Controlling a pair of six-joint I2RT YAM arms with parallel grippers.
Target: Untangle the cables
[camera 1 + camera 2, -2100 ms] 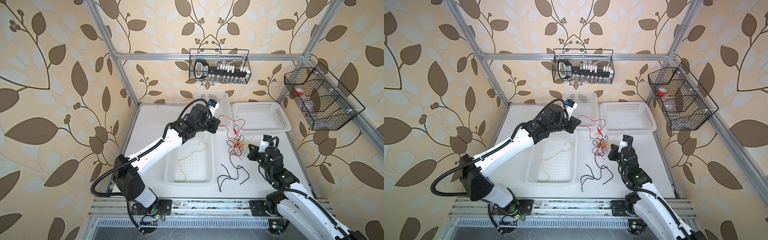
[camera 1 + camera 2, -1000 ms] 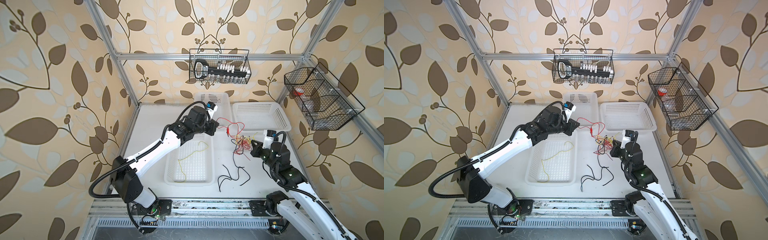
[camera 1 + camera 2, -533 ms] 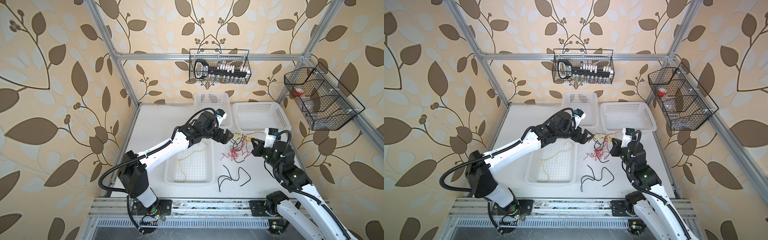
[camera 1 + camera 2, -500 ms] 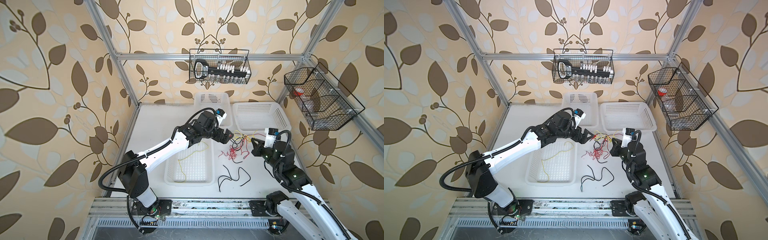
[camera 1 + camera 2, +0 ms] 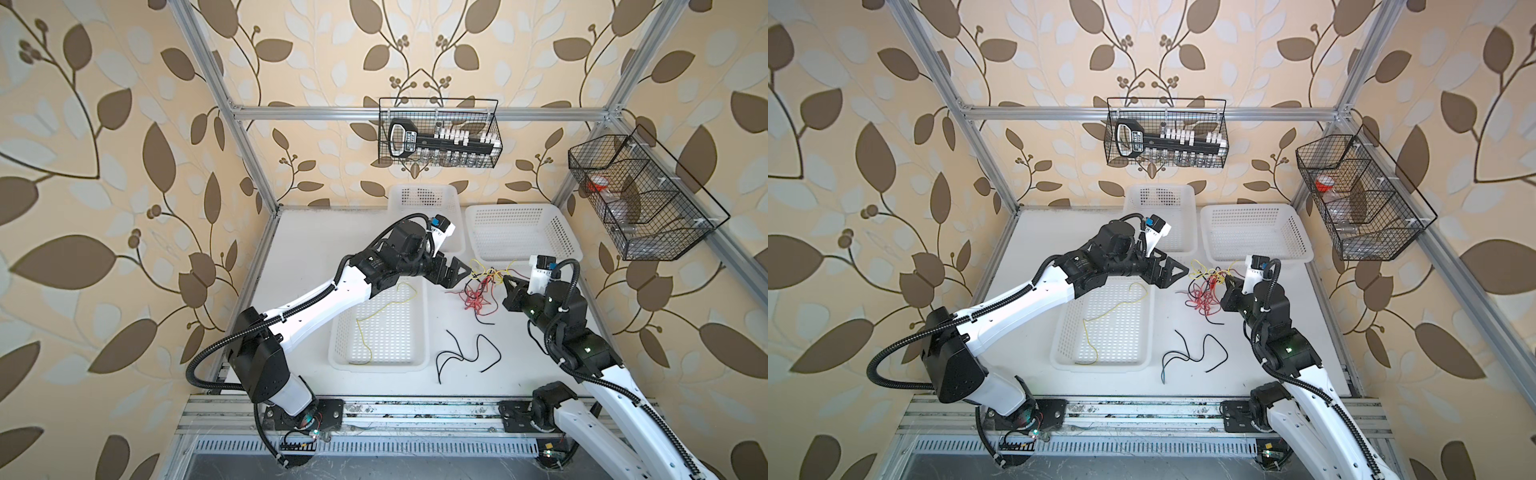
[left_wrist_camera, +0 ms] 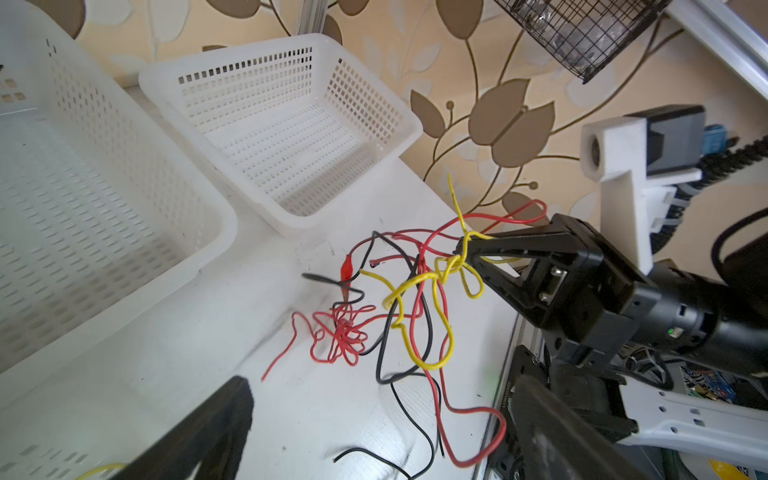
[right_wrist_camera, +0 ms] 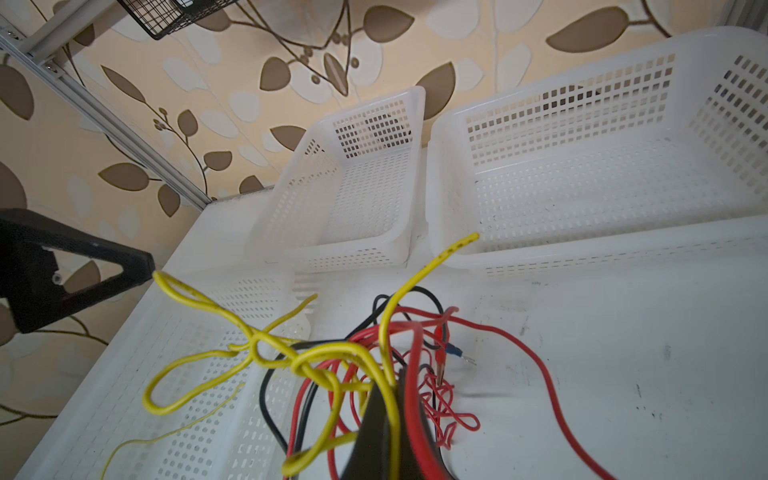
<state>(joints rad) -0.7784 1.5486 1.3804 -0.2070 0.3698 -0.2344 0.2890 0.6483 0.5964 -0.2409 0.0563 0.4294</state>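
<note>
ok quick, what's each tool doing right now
left tool: open, holding nothing.
right tool: closed on the cables, pinching yellow and red strands of the tangle.

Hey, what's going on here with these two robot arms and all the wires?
The arms are working on a tangle of cables. The right hand is shut on its yellow and red strands, holding that side up off the table. The left hand is open beside the tangle, gripping nothing. One yellow cable lies alone in the white tray, and loose black cables lie nearer the front.
</note>
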